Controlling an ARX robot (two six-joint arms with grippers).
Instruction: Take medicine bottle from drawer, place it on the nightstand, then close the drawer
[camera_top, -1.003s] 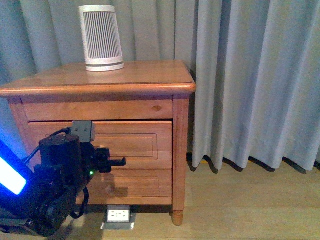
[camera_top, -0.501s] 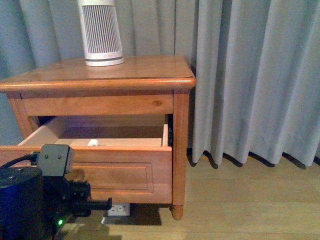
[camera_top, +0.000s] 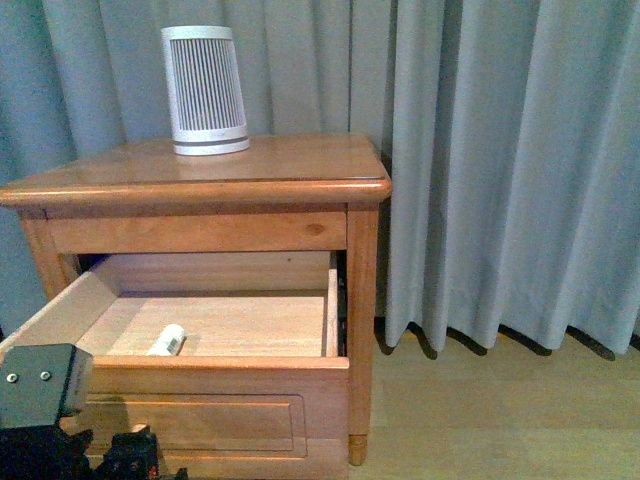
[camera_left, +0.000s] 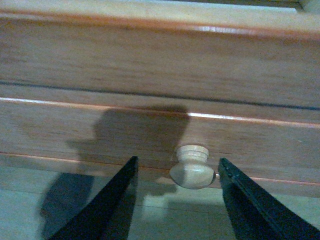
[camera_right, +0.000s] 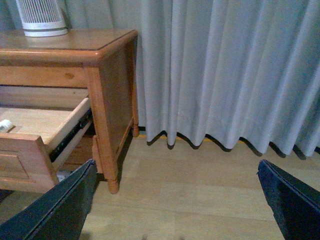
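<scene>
Small orange-brown pine nightstand (camera_top: 300, 160): its upper orange-brown wooden drawer (camera_top: 220, 400) stands drawn well out. The tiny white plastic medicine bottle (camera_top: 167, 340) lies on its side on the pale drawer floor, towards the front left. Left gripper (camera_left: 176, 164): jaws parted either side of the round wooden knob (camera_left: 192, 169), neither touching it, nothing held. Right gripper (camera_right: 176, 165): spread wide, empty, facing the grey curtain (camera_right: 225, 70). A large white ribbed cylinder (camera_top: 205, 90) stands on the nightstand top.
</scene>
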